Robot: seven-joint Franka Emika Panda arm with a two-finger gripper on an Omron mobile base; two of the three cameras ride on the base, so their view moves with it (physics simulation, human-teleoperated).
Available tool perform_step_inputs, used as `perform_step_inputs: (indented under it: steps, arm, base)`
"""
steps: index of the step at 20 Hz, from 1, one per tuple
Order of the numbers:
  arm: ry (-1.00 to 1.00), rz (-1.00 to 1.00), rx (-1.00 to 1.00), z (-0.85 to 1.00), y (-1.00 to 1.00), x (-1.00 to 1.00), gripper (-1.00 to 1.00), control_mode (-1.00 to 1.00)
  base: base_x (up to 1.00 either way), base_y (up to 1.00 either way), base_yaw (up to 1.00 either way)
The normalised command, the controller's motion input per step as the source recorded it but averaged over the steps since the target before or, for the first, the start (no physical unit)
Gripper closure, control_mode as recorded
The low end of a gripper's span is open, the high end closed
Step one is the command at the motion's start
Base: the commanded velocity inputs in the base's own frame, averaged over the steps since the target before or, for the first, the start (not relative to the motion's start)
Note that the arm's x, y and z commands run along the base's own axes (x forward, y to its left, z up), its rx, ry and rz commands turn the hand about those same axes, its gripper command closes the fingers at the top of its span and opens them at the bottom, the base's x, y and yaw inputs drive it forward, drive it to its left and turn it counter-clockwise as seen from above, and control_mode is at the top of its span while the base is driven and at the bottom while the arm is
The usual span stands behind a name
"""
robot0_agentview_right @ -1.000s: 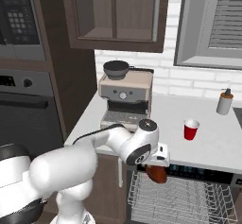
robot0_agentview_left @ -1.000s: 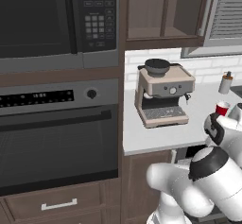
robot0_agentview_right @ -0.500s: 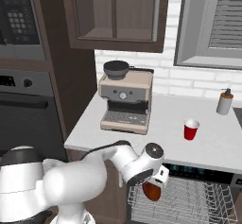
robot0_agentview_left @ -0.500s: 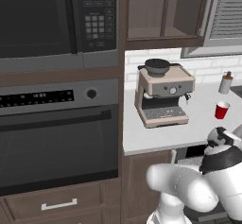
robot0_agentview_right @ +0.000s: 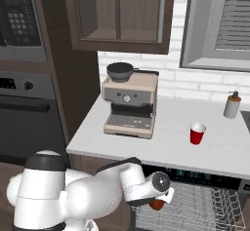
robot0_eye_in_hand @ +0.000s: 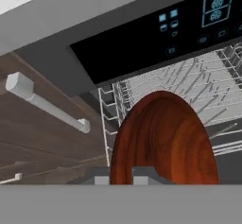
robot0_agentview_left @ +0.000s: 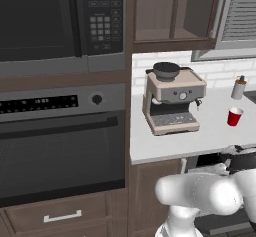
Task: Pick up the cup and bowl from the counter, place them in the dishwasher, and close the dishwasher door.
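The bowl (robot0_eye_in_hand: 163, 140) was brown and round, held up on its edge in the gripper (robot0_agentview_right: 157, 204), which was clenched on its rim. It hung low, just over the wire rack (robot0_agentview_right: 195, 205) of the open dishwasher (robot0_eye_in_hand: 156, 34), below the tabletop (robot0_agentview_right: 161, 142) edge. From the right side I could see just a small brown bit of it under the hand. The hand's own tips showed in front of the bowl's lower edge. The cup (robot0_agentview_right: 197, 134) stood upright on the tabletop, mouth up, well apart from the bowl. A coffee machine (robot0_agentview_right: 131, 105) stood to its left. A pump bottle (robot0_agentview_right: 232, 105) stood by the wall. An oven (robot0_agentview_left: 60, 151) sat left of the tabletop, with a microwave (robot0_agentview_left: 60, 21) above.
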Motion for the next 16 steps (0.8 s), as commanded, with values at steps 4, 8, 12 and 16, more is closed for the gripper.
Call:
perform_step_inputs:
  steps: [4,8,12,16]
  arm:
    - [-0.06,0.00,-0.01,-0.43,0.00,0.33,1.00,-1.00]
    - [-0.02,0.00,-0.03,-0.39,-0.05,0.30,1.00,-1.00]
    - [0.00,0.00,-0.04,-0.37,-0.14,0.29,1.00,-1.00]
    - [0.00,0.00,-0.07,-0.49,-0.11,0.24,1.00,-1.00]
  base:
    - [0.00,0.00,0.00]
    - [0.00,0.00,0.00]
    - [0.00,0.00,0.00]
    - [0.00,0.00,0.00]
